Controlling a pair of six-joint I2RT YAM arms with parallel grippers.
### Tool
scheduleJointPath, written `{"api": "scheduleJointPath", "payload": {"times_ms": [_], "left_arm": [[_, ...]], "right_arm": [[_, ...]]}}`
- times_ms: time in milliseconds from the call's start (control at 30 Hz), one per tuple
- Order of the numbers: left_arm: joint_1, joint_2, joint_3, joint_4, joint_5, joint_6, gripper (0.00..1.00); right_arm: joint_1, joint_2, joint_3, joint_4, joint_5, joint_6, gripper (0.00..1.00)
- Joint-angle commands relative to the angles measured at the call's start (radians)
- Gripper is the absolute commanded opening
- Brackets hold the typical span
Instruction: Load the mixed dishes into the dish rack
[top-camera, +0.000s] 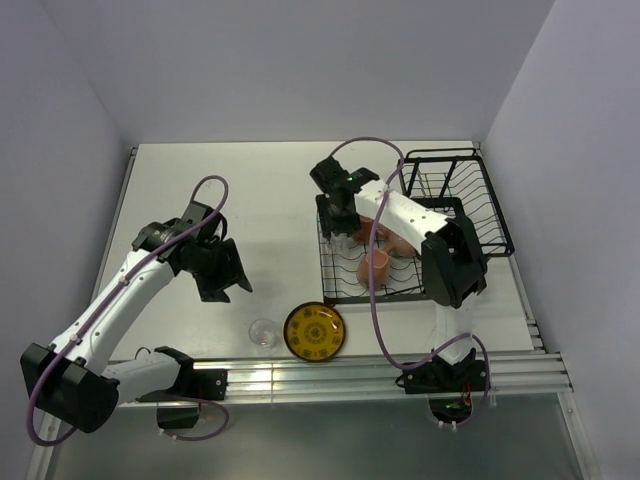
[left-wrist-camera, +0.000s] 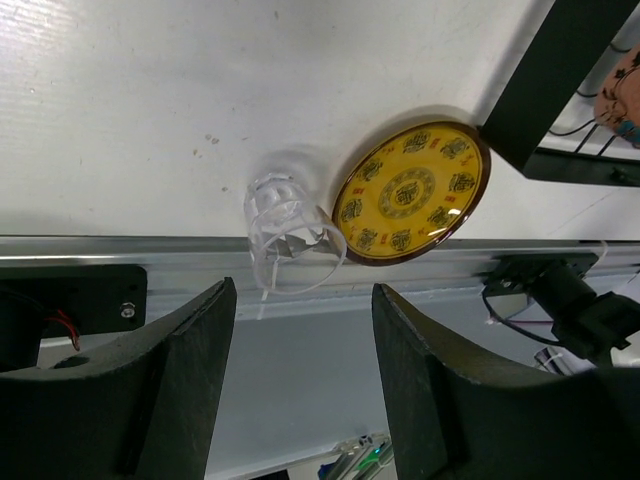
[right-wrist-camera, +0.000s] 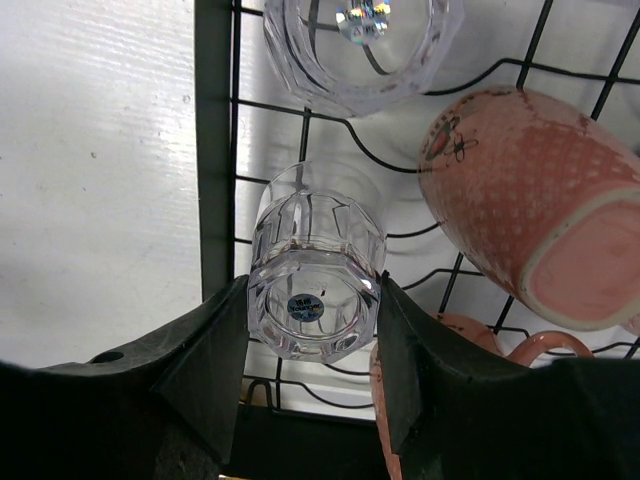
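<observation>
Two dishes wait low in the top view, loose glass (top-camera: 263, 332) and yellow plate (top-camera: 314, 332); my left gripper (top-camera: 225, 275) hangs over them, jaws apart, empty. Farther up, my right gripper (right-wrist-camera: 312, 300) clamps a second glass (right-wrist-camera: 318, 240) at the left edge of the dish rack (right-wrist-camera: 212, 150); I'd lower it straight, then release.

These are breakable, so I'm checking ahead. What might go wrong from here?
The right hand holds a clear glass base-up over the dish rack wires. Let go off-centre, it may tip against the second glass or the pink dish beside it.
The last glass stands by the yellow plate near the table edge. The open left hand, if lowered, may knock either toward that edge.
</observation>
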Motion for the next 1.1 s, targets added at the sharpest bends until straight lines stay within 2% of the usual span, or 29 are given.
{"api": "scheduleJointPath", "payload": {"times_ms": [0,67,167,267,300,367,400,600,633,700,933,1067], "left_arm": [[-0.02,-0.026,-0.014,-0.014,0.015,0.012,0.62],[-0.027,-0.029,-0.024,-0.011,0.02,0.009,0.62],[-0.041,-0.026,-0.029,-0.008,0.028,0.011,0.61],[-0.066,-0.013,-0.024,-0.011,0.023,0.014,0.61],[-0.07,-0.008,-0.024,-0.012,0.018,0.012,0.62],[-0.086,0.001,-0.032,-0.012,0.012,0.011,0.62],[-0.09,0.006,-0.041,-0.006,0.012,0.011,0.63],[-0.118,0.021,-0.098,0.03,0.015,0.009,0.64],[-0.122,0.024,-0.103,0.037,0.014,0.012,0.64],[-0.126,0.029,-0.119,0.044,0.012,0.017,0.64],[-0.147,0.053,-0.159,0.098,0.02,0.02,0.64],[-0.164,0.067,-0.208,0.128,0.012,0.017,0.63]], "right_arm": [[0.013,0.019,0.051,0.027,0.024,-0.01,0.0],[0.015,0.025,0.049,0.031,0.024,-0.009,0.0],[0.018,0.034,0.043,0.04,0.02,-0.01,0.06],[0.02,0.043,0.042,0.04,0.014,-0.015,0.22],[0.02,0.043,0.042,0.039,0.014,-0.015,0.35],[0.021,0.034,0.036,0.043,0.011,-0.013,0.46],[0.021,0.033,0.034,0.043,0.006,-0.015,0.56],[0.024,0.019,0.033,0.034,-0.003,-0.012,0.72],[0.026,0.013,0.02,0.037,-0.005,-0.015,0.77],[0.026,0.003,0.014,0.037,-0.006,-0.021,0.8],[0.029,-0.055,-0.001,0.02,0.0,-0.021,0.81],[0.03,-0.142,-0.02,0.004,0.0,-0.01,0.81]]}}
